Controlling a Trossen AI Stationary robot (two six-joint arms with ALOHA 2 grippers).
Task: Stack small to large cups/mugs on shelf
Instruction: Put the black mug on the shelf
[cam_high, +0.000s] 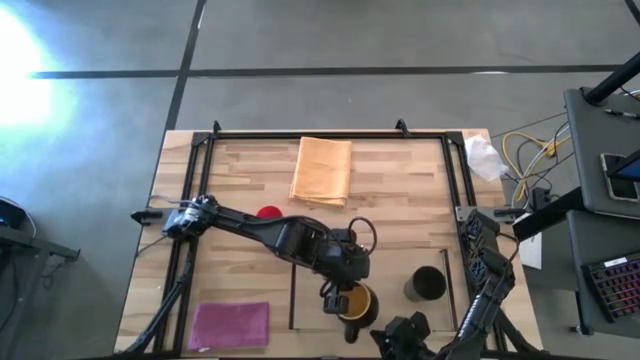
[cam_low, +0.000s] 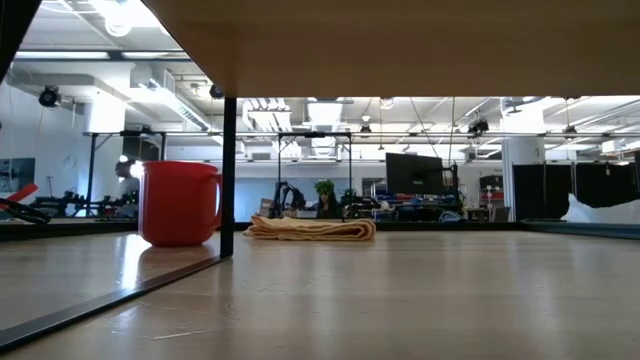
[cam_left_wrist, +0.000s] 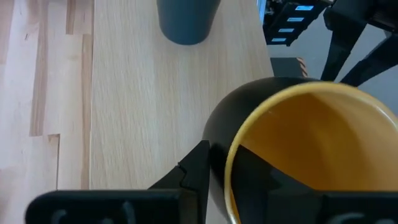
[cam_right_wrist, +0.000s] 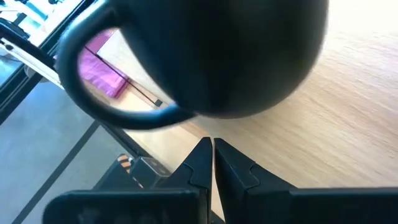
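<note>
Pale wood: the tabletop (cam_high: 400, 200) carries everything, with a shelf (cam_high: 400, 315) marked off by thin dark strips at its near right.
Magenta cloth (cam_high: 230, 324): lies flat at the near left corner, outside the shelf.
Pink-red mug (cam_high: 268, 212): stands upright on the tabletop left of centre, well apart from the shelf; the low view shows it beside a dark post.
Orange cloth (cam_high: 322, 170): folded, toward the far edge, near the middle.
Left gripper (cam_high: 340, 297): reaches across to the shelf; its jaws are clamped on the rim of the brown mug (cam_high: 358, 302), one finger (cam_left_wrist: 198, 168) outside the dark wall, the other inside the yellow bowl.
Brown mug: held tilted over the middle of the shelf.
Black mug (cam_high: 426, 284): upright on the shelf, just right of the brown one, apart from it.
Right gripper (cam_high: 402, 330): low at the near edge, beside the black mug, its jaws closed together and holding nothing.
</note>
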